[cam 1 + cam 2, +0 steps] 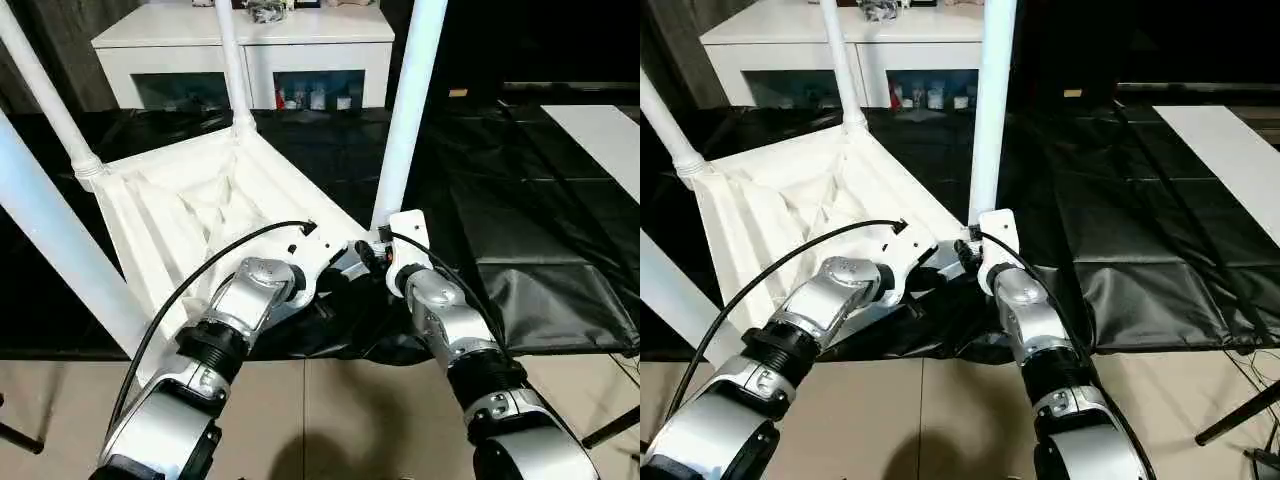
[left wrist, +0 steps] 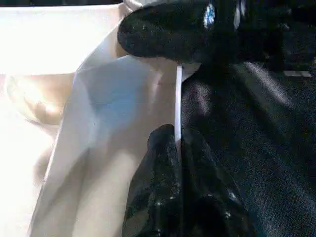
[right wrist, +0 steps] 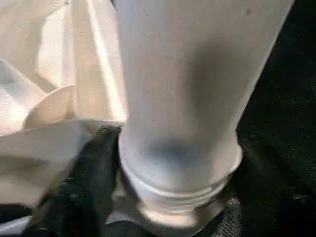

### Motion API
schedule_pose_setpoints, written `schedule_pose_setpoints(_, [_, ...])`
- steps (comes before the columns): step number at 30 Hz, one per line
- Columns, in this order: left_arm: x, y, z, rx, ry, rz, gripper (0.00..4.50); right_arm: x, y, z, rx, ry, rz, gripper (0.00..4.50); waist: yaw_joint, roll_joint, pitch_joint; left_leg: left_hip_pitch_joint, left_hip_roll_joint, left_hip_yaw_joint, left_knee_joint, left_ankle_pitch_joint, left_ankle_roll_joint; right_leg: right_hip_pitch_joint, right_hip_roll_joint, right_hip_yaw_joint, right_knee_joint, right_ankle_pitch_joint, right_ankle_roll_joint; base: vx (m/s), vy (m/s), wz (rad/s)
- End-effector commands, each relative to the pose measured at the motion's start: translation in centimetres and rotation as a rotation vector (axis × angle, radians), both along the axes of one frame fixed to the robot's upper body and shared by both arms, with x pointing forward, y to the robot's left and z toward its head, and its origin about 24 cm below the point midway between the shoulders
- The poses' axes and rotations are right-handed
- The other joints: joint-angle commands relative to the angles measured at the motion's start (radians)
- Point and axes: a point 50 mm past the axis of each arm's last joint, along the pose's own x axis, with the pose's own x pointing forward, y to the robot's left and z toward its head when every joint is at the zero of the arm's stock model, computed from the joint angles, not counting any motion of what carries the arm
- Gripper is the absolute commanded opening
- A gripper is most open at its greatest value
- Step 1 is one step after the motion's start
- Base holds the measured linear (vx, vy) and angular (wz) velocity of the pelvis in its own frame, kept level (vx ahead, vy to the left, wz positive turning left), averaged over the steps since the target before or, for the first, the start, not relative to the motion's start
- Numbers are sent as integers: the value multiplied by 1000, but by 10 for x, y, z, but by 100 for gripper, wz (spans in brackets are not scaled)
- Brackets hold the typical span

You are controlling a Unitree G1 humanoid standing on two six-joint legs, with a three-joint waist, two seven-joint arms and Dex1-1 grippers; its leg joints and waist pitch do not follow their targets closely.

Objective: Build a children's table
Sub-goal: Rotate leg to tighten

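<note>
While the children's table [image 1: 200, 205] lay upside down, the left gripper [image 2: 178, 143] pinched its thin rim; the right gripper [image 3: 163, 197] straddled a leg [image 3: 187, 98] base, grip unconfirmed.

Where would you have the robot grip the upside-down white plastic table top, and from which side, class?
Grip the thin upright side wall of the white plastic table top along its near edge, coming from the robot's side. That rim is a narrow flange two fingers can pinch; the left gripper is already closed on it. The four white tube legs standing in the corner sockets crowd the corners.
</note>
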Motion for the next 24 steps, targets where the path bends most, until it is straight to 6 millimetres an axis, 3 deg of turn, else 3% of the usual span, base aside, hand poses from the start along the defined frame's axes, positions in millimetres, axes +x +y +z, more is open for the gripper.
schedule_pose_setpoints(1, [4,8,3,5,-29,19,0,-3,8,-2,21,-1,56,379,0,-8,-64,6,-6,0,-84,-362,23,42,-25,6,-87,-411,-155,0,0,0])
schedule_pose_setpoints(5, [1,16,2,7,-20,-42,0,-2,-1,5,14,-41,115,389,1,-13,-65,2,-6,1,-83,-343,30,46,-26,7,-86,-399,-160,0,0,0])
schedule_pose_setpoints(6, [-1,18,3,5,-20,-69,0,-2,-4,7,12,-47,139,419,1,-12,-66,1,-6,2,-83,-338,32,47,-26,8,-85,-394,-160,0,0,0])
schedule_pose_setpoints(8, [-3,21,2,9,-10,-106,0,-5,-9,8,1,-44,199,419,2,-6,-67,6,-4,3,-81,-330,35,41,-27,11,-83,-377,-175,0,0,0])
schedule_pose_setpoints(9, [-5,24,1,9,1,-124,0,-7,-12,9,-6,-46,237,419,4,-8,-67,7,-3,3,-81,-333,38,42,-26,10,-84,-372,-177,0,0,0])
schedule_pose_setpoints(12, [-14,36,1,9,43,-242,0,-19,-27,14,-18,-48,436,419,10,-6,-70,3,3,5,-80,-296,48,48,-25,15,-72,-279,-202,0,0,0])
schedule_pose_setpoints(13, [-17,39,1,8,57,-274,0,-23,-30,16,-19,-50,483,419,12,-5,-73,4,5,6,-77,-263,62,50,-24,15,-64,-210,-227,0,0,0])
schedule_pose_setpoints(17, [-31,52,11,-30,95,-454,0,-41,-43,23,-9,-32,702,419,11,-1,-75,-1,7,6,-74,-224,83,56,-23,14,-51,-120,-269,0,0,0])
schedule_pose_setpoints(18, [-31,54,12,-27,95,-457,0,-42,-45,24,-8,-29,715,419,14,0,-77,4,9,7,-73,-217,87,54,-22,14,-49,-100,-279,0,0,0])
schedule_pose_setpoints(24, [-32,61,14,-22,93,-462,0,-43,-47,27,13,-20,749,419,27,-5,-72,9,10,11,-77,-249,63,48,-24,17,-54,-170,-270,0,0,0])
